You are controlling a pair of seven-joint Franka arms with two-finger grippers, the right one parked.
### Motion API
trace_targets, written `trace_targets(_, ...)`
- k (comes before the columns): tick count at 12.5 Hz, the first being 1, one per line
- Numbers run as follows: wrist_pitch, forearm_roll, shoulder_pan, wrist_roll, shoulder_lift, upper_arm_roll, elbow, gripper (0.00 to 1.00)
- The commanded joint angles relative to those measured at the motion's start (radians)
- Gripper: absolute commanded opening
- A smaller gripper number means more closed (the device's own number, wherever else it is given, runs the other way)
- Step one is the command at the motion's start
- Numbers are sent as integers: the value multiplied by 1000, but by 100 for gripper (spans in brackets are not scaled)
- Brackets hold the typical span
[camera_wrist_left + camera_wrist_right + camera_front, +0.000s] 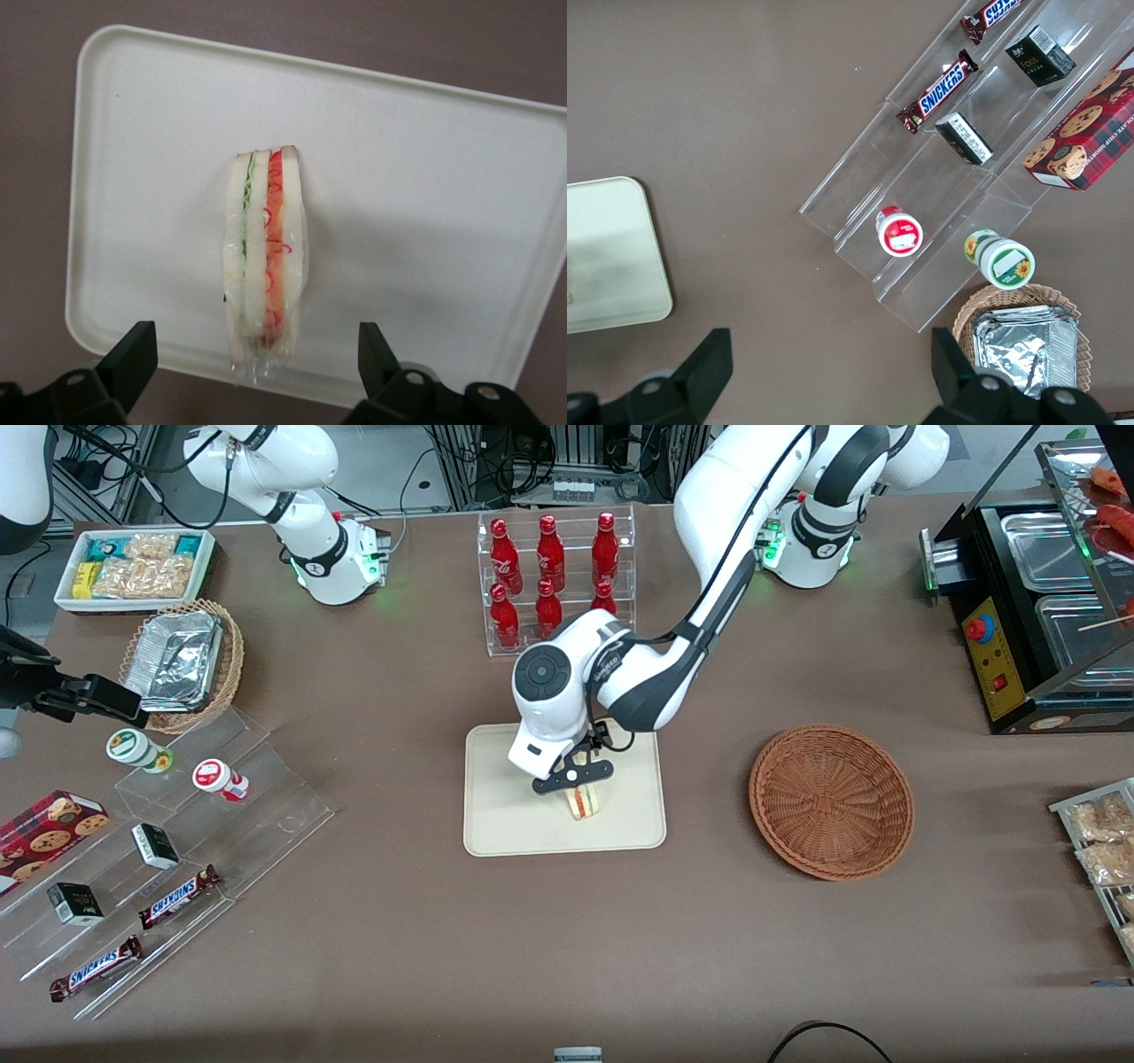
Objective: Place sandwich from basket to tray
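Observation:
The wrapped sandwich stands on edge on the cream-beige tray, with red, orange and green layers showing. In the left wrist view the sandwich rests on the tray. My gripper hovers just above the sandwich, open, with its fingers spread wide on either side and apart from the wrap. The reddish-brown wicker basket sits empty beside the tray, toward the working arm's end of the table.
A clear rack of red bottles stands farther from the front camera than the tray. A stepped acrylic stand with snacks, a tan basket of foil trays and a white bin lie toward the parked arm's end. A black warmer stands at the working arm's end.

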Motion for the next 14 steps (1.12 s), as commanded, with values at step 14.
trace_targets(14,-204,-87,424,671,-494,9,-339,100)
